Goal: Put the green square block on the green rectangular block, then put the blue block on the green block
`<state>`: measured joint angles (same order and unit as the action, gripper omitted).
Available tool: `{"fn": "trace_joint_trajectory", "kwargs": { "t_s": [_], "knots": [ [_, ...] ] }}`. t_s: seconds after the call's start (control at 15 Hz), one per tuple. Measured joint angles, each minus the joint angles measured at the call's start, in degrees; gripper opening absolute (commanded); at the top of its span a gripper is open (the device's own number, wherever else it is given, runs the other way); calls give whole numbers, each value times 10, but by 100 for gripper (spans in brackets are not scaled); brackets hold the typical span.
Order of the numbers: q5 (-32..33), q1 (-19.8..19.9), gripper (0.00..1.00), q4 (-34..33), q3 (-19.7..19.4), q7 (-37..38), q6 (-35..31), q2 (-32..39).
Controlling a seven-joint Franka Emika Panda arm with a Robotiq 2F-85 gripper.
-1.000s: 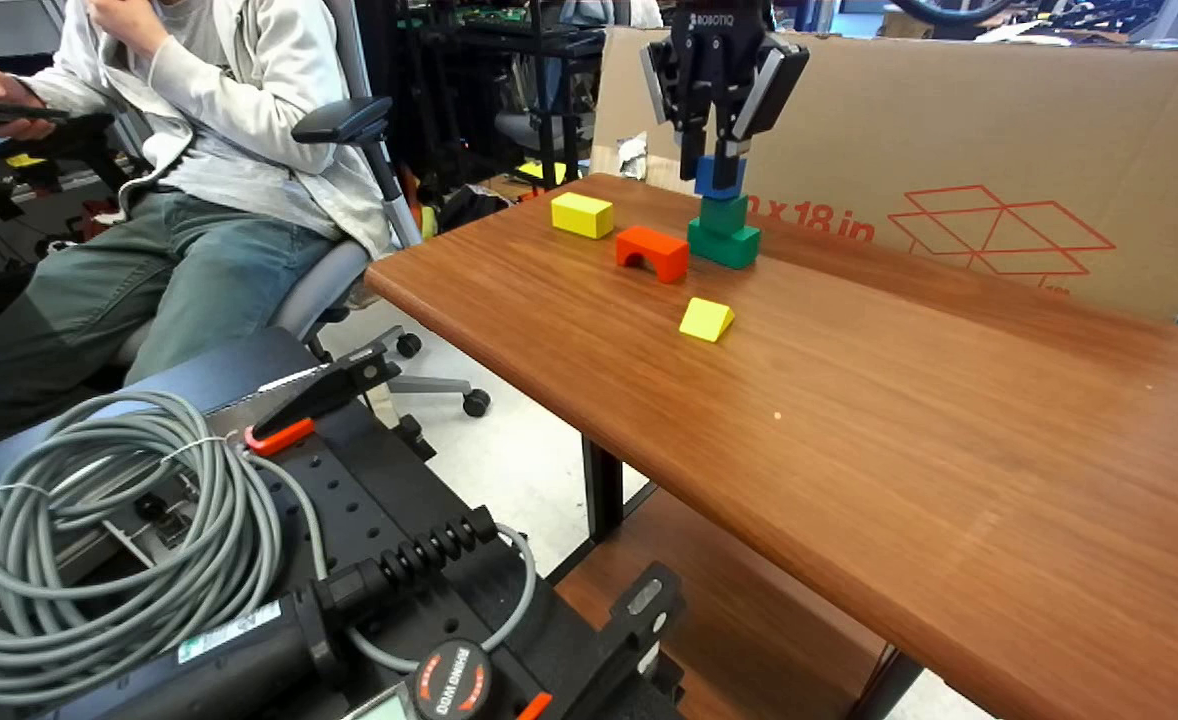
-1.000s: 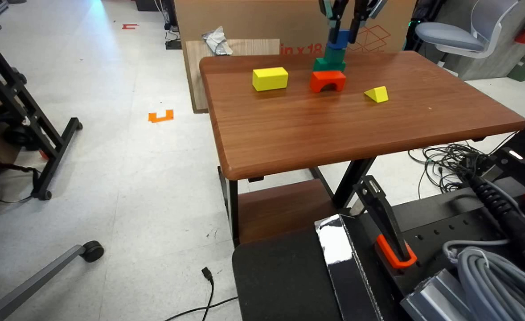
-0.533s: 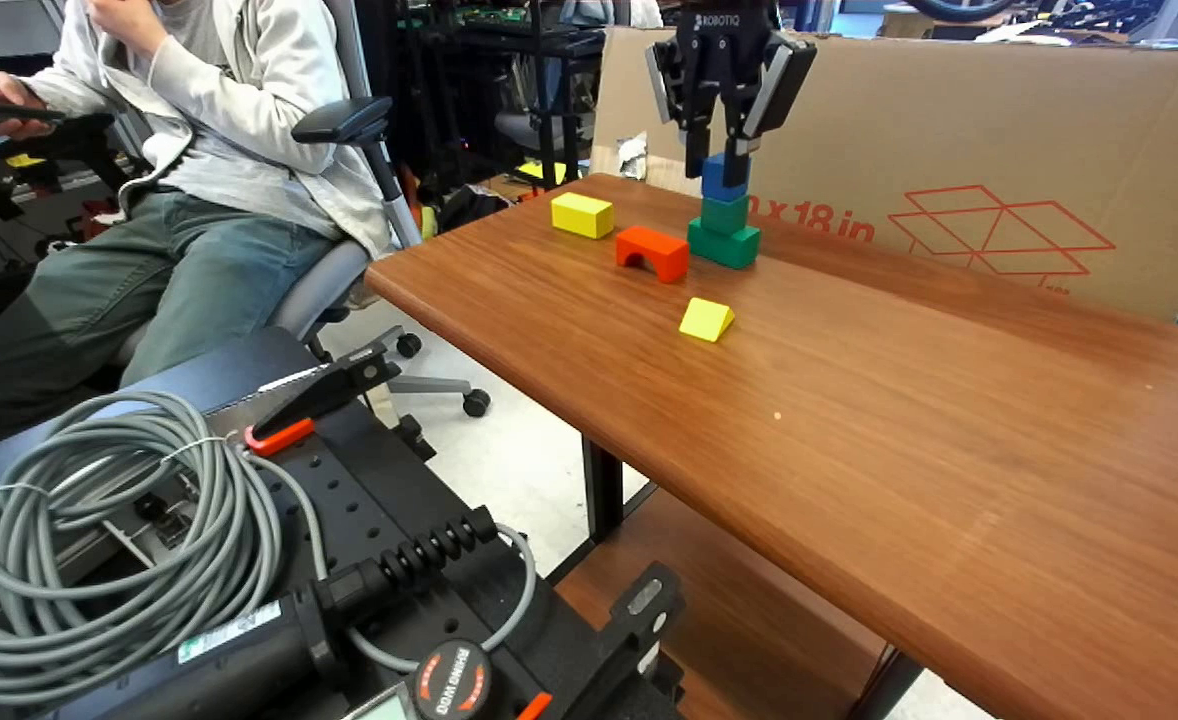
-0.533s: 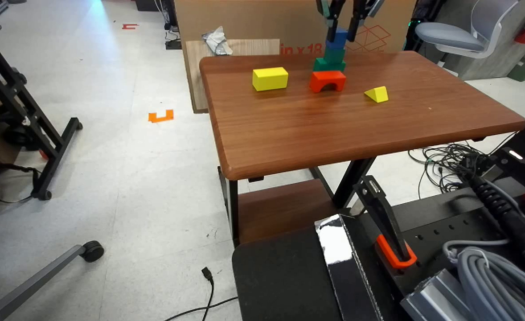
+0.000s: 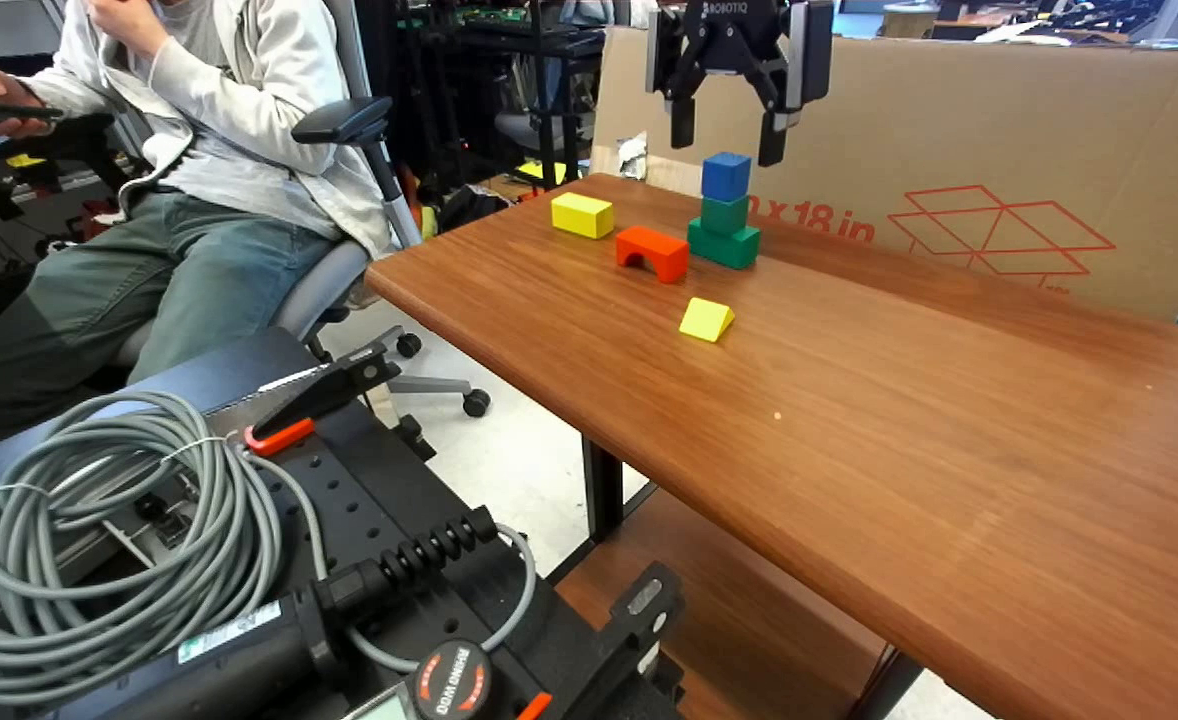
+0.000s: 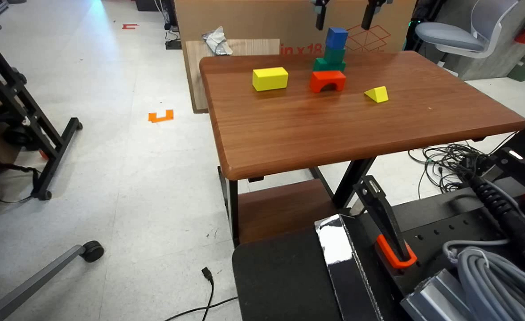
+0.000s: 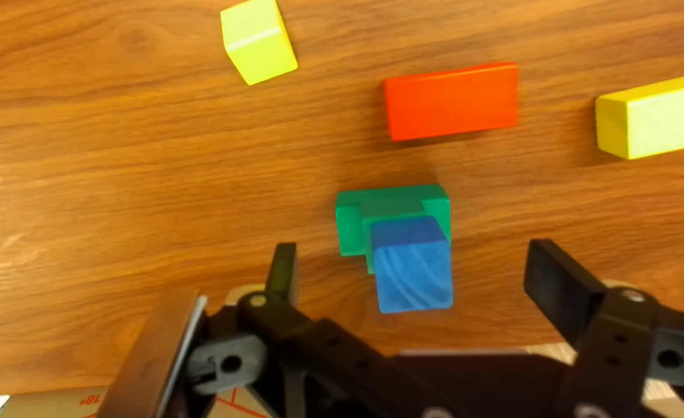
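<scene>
A stack stands near the far edge of the table. Its bottom piece is the green rectangular block (image 5: 723, 247) (image 6: 329, 66) (image 7: 350, 231), resting on the wood. On that sits the green square block (image 5: 724, 214) (image 6: 334, 55) (image 7: 391, 208), and the blue block (image 5: 726, 178) (image 6: 336, 38) (image 7: 414, 276) rests on top of it. Above the stack hangs my gripper (image 5: 727, 148) (image 6: 343, 24), open wide, with its fingers apart from the blue block on both sides. From the wrist view, the blue block hides much of the green square block.
A red arch block (image 5: 652, 253) (image 6: 328, 81) (image 7: 452, 101) stands close beside the stack. Also on the table (image 5: 899, 420) are a yellow oblong block (image 5: 582, 215) (image 6: 270, 79) and a yellow wedge (image 5: 706, 320) (image 6: 377, 94). A cardboard sheet (image 5: 949, 150) rises behind the table.
My gripper's fingers have parted from the blue block and spread wide, and the gripper has risen slightly. The blue block stays on the green square block. The other blocks have not moved.
</scene>
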<state>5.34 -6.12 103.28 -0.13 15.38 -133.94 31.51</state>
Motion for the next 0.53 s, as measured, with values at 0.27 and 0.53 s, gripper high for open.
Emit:
{"fn": "trace_joint_trajectory", "kwargs": {
  "t_s": [0.27, 0.53],
  "knots": [
    [-6, 2, 100, 7, 1, -26, 51, -53],
    [-30, 20, 100, 9, 5, -90, 199, -119]
  ]
}}
